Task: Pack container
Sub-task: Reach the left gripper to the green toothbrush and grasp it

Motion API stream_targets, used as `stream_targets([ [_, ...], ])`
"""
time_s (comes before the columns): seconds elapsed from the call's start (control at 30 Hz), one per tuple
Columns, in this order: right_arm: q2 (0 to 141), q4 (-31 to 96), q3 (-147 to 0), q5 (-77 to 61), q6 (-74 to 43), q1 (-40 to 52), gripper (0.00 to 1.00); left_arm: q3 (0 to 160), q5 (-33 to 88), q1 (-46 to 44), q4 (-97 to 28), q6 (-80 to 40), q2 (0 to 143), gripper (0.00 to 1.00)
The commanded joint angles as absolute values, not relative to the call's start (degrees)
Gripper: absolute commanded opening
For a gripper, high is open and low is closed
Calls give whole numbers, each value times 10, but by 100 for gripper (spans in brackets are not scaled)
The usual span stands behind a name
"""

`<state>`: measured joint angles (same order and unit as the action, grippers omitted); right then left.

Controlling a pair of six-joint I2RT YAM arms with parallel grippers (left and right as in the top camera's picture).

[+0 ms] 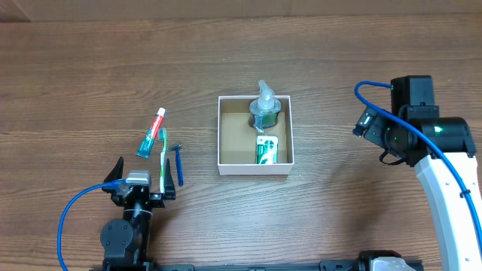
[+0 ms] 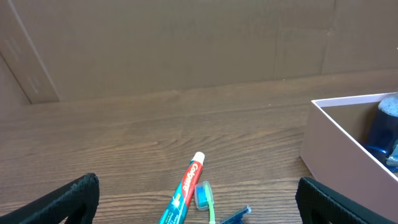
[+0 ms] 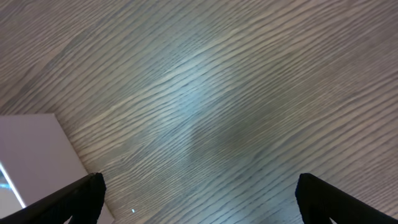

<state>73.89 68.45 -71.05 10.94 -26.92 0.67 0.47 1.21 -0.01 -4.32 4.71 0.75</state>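
Note:
The container (image 1: 224,135), a square box with white walls and a brown inside, sits mid-table. It holds a clear pump bottle with blue liquid (image 1: 264,108) and a small green-and-white box (image 1: 266,150). Left of it lie a toothpaste tube (image 1: 151,132), a green toothbrush (image 1: 164,154) and a blue razor (image 1: 179,164). My left gripper (image 1: 140,192) is open and empty just below these; its wrist view shows the tube (image 2: 185,190), the brush head (image 2: 204,194), the razor (image 2: 238,216) and the box wall (image 2: 329,140). My right gripper (image 1: 367,124) is open and empty, right of the container (image 3: 31,152).
The wooden table (image 1: 90,68) fills the view. A brown cardboard wall (image 2: 174,43) stands behind the table in the left wrist view. Blue cables run from both arms.

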Motion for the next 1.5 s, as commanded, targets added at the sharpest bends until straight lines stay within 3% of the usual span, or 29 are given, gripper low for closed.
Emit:
stream_targets([
  [0.0,734,682,-724,115,-266,1,100,3,9,1,-44,58,3,100],
  [0.33,734,682,-724,115,-266,1,100,3,23,1,-41,55,3,100],
  [0.37,734,682,-724,115,-266,1,100,3,63,0,-40,6,3,100],
  [0.5,734,682,-724,115,-266,1,100,3,203,-2,-28,-393,4,100],
  [0.63,734,682,-724,115,-266,1,100,3,257,-1,-25,-506,4,100],
  [0.8,734,682,-724,115,-266,1,100,18,338,-1,-32,-471,4,100],
  [0.9,734,682,-724,115,-266,1,100,76,329,-1,-112,-462,4,100],
  [1.03,734,682,-724,115,-266,1,100,231,250,-1,-286,-362,66,100],
  [1.17,734,682,-724,115,-266,1,100,393,143,-1,-457,-288,233,100],
  [1.33,734,682,-724,115,-266,1,100,577,101,-1,-622,-227,482,100],
  [1.47,734,682,-724,115,-266,1,100,618,101,-1,-664,-227,640,100],
])
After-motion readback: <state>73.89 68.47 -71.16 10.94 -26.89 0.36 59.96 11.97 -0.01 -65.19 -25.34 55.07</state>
